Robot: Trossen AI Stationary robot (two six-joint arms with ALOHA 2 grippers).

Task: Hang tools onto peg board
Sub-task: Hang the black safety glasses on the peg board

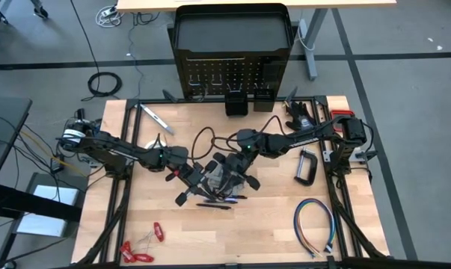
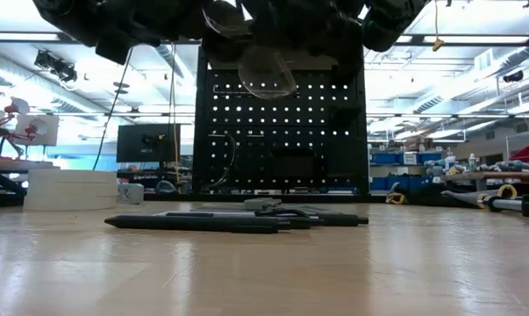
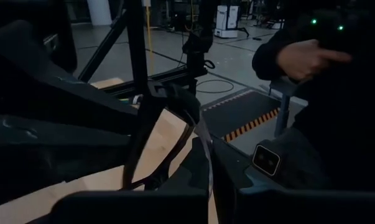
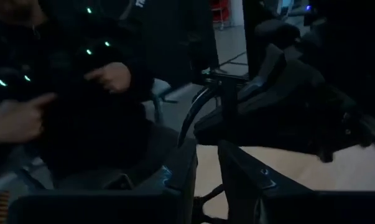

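Note:
Both grippers meet above the table's middle. Between them hangs a black-framed thing with a clear curved pane (image 1: 215, 176), like safety glasses; its clear pane (image 2: 266, 70) shows high above the wood in the low view. My left gripper (image 1: 198, 176) comes from the left and my right gripper (image 1: 229, 172) from the right, only the left shut on it. Dark pens (image 1: 214, 203) lie flat on the table under them, pens (image 2: 238, 222) in the low view. The peg board (image 1: 229, 75) stands upright at the far edge. My left gripper pinches a thin grey strip (image 3: 204, 138) at the edge of the black frame (image 3: 151, 134) between its two fingers, coming level from the table's left. The thing is lifted clear of the table. My right gripper has its fingers (image 4: 188, 171) part open near a thin dark curved arm (image 4: 191, 121) of the same thing, coming from the table's right.
A black C-clamp (image 1: 307, 166) and a multicoloured wire loop (image 1: 315, 224) lie to the right, red-handled tools (image 1: 139, 250) at the near left, a silver bar (image 1: 154, 116) and white tape (image 1: 152, 146) at the far left. A person's hands (image 3: 305, 56) show beyond the table.

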